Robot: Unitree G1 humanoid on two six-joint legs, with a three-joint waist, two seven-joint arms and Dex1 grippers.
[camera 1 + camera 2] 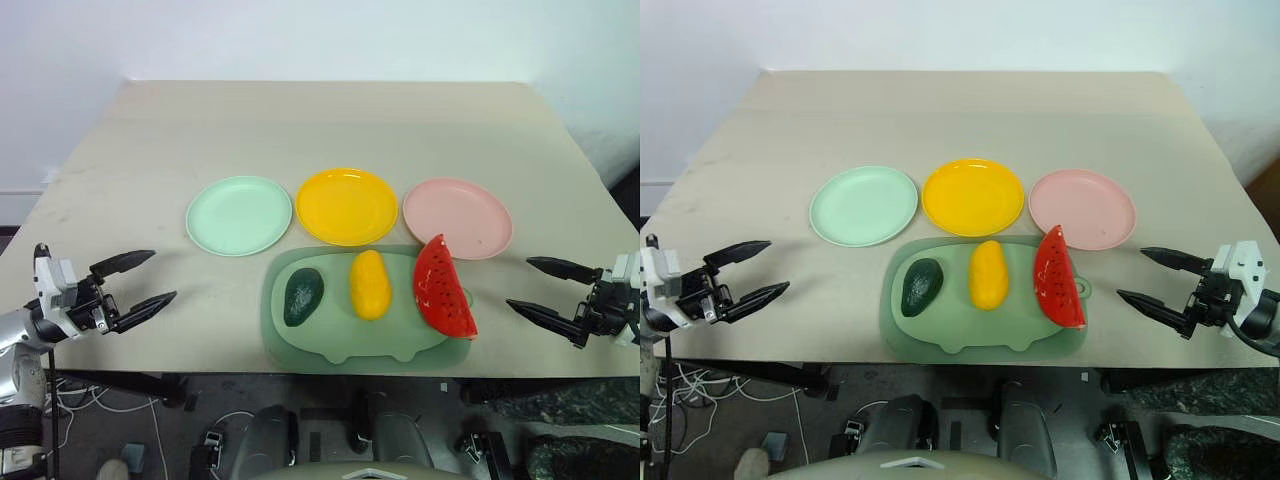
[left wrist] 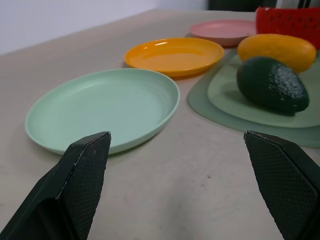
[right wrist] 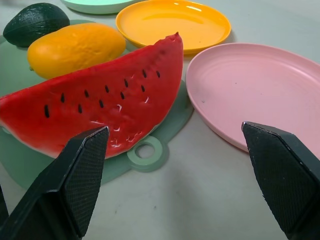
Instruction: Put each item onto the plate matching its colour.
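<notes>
No sorting has begun: all three foods lie on the green mat (image 1: 350, 335) at the desk's (image 1: 320, 125) near edge, and all three plates behind it are bare.

The left claw (image 1: 135, 280) hangs over the near left edge, jaws spread wide and empty. The right claw (image 1: 545, 288) hangs at the near right edge, likewise wide open and holding nothing. Both point inward toward the mat.

Contents of the mat, left to right: avocado (image 1: 303, 296), mango (image 1: 369, 284), watermelon wedge (image 1: 443, 288). The wedge leans at the mat's right end, its tip just beside the pink plate (image 1: 457, 217).

The green plate (image 1: 239, 215), yellow plate (image 1: 347, 206) and pink plate stand in a row toward the desk's middle, close together.

Judgement: the first pick is pending. The right claw is nearest the wedge, the left nearest the avocado; either must advance and close across its piece. The wedge's slanted faces may slip in the grip.
</notes>
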